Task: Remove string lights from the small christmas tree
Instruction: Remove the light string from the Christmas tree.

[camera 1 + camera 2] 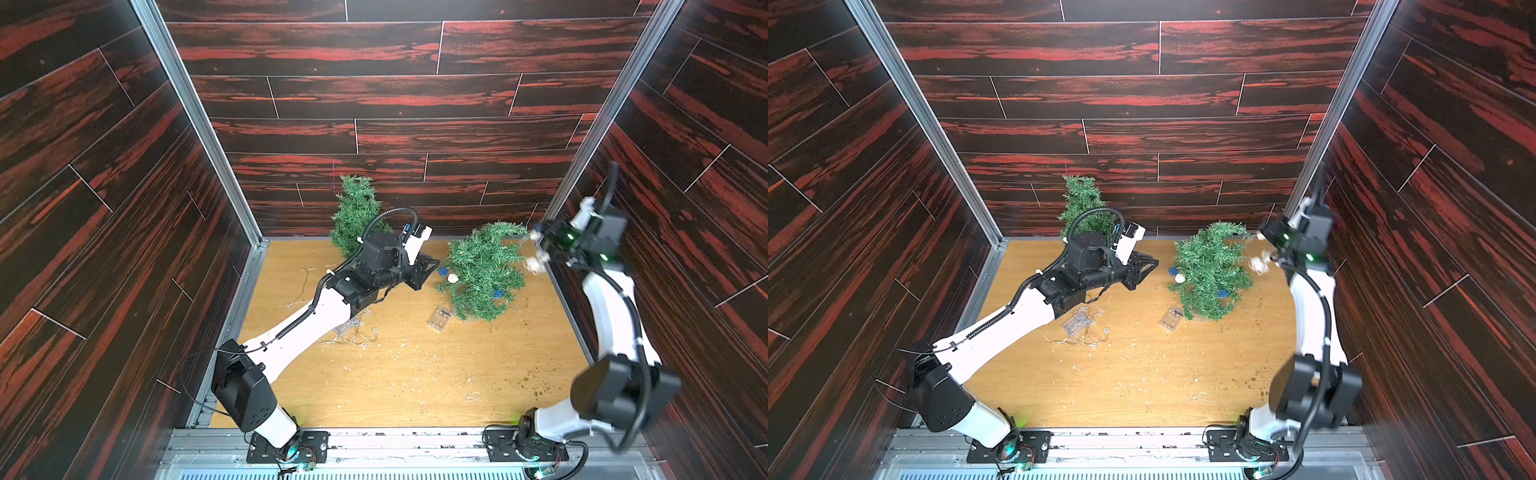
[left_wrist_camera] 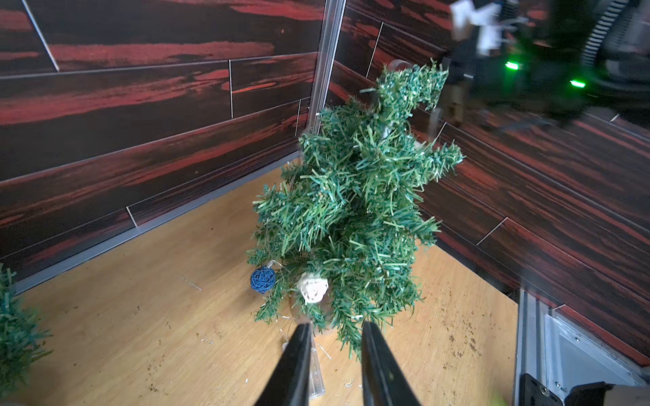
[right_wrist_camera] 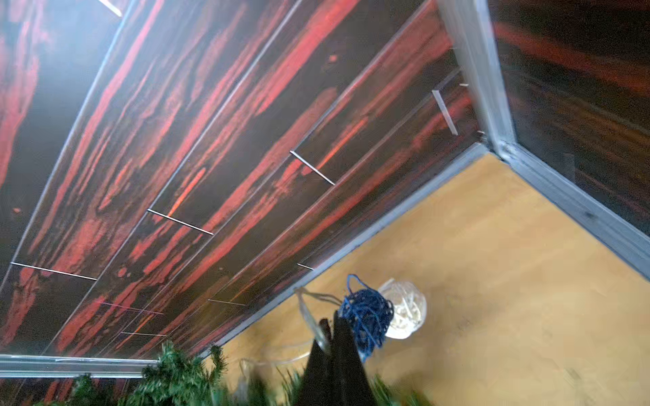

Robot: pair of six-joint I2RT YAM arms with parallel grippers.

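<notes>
Nearest, the silvery strand (image 1: 1093, 345) lies loose on the table (image 1: 1142, 386) with its clear box. Further, the ball strand (image 2: 263, 279), blue and white woven balls, hangs in the small tree (image 2: 355, 211). The left gripper (image 2: 336, 328) is a little open, empty. The right gripper (image 3: 330, 325), clenched, grasps this strand's wire near the tree's top

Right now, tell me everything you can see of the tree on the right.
The right tree is small and artificial, with green tinsel-like needles, and stands on the table near the back right corner. Its tip curls over toward the right gripper, which is shut on a thin strand that seems to lead off the treetop. A blue ball and a white ball hang on its lowest branches, and a second blue ball sits further round. A clear battery box lies by its base.
</notes>
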